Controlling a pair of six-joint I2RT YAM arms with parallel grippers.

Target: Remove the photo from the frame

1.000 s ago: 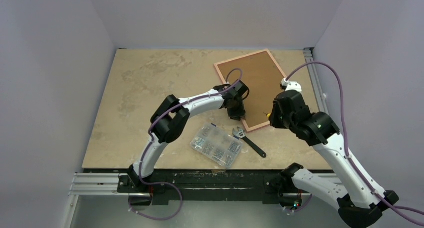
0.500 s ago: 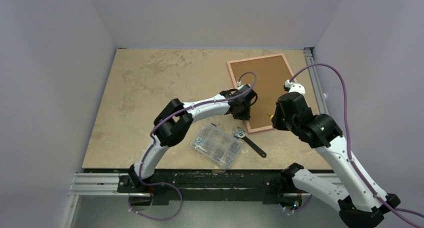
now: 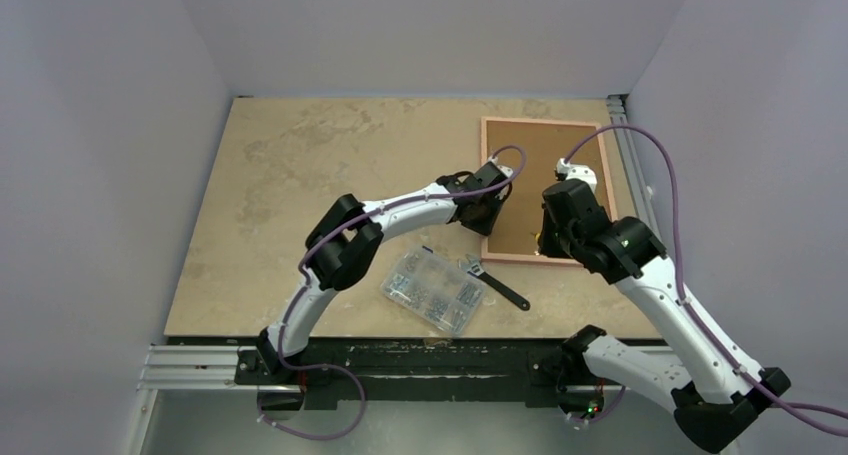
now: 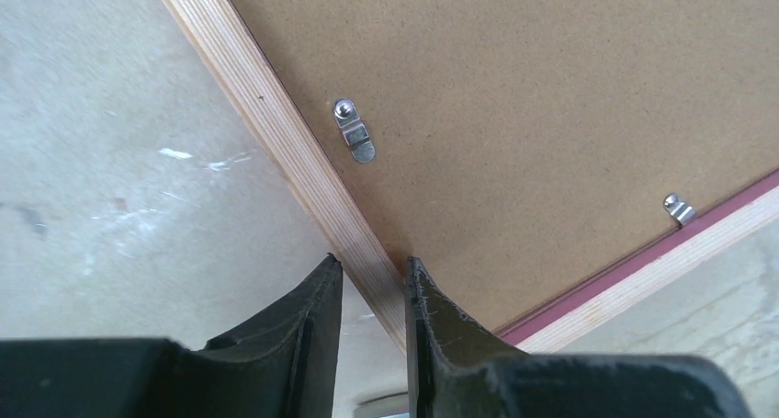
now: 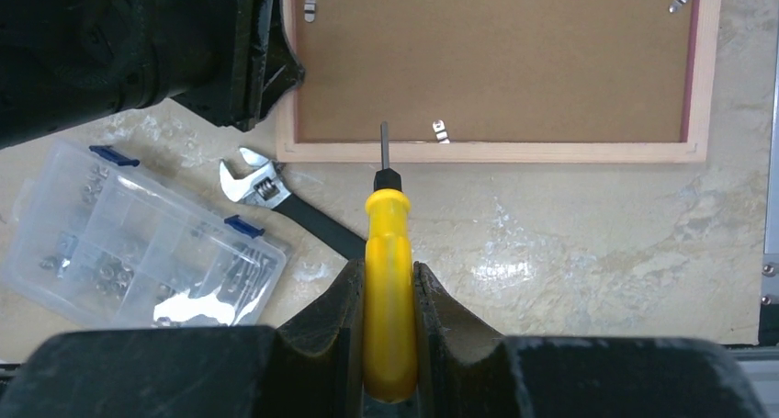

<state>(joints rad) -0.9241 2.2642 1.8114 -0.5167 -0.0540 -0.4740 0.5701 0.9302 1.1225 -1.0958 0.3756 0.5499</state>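
The frame (image 3: 560, 150) lies face down at the back right of the table, brown fibreboard back up, pink rim around it. The photo is hidden under that back. My left gripper (image 3: 487, 218) is shut on the frame's left rail (image 4: 276, 124) near its near corner, one finger on each side of the rail. Small metal turn clips (image 4: 354, 133) hold the back in place. My right gripper (image 5: 389, 280) is shut on a yellow-handled screwdriver (image 5: 389, 243). Its tip hovers over the frame's near rail, close to a clip (image 5: 441, 130).
A clear screw box (image 3: 432, 290) with blue latches sits near the front centre. Beside it, just in front of the frame, lies a black-handled adjustable wrench (image 3: 500, 283). The table's right edge rail (image 3: 628, 145) runs close to the frame.
The frame has swung clockwise from a slanted pose to lie square against the right side. My left gripper turned with it, and the right arm hardly moved.
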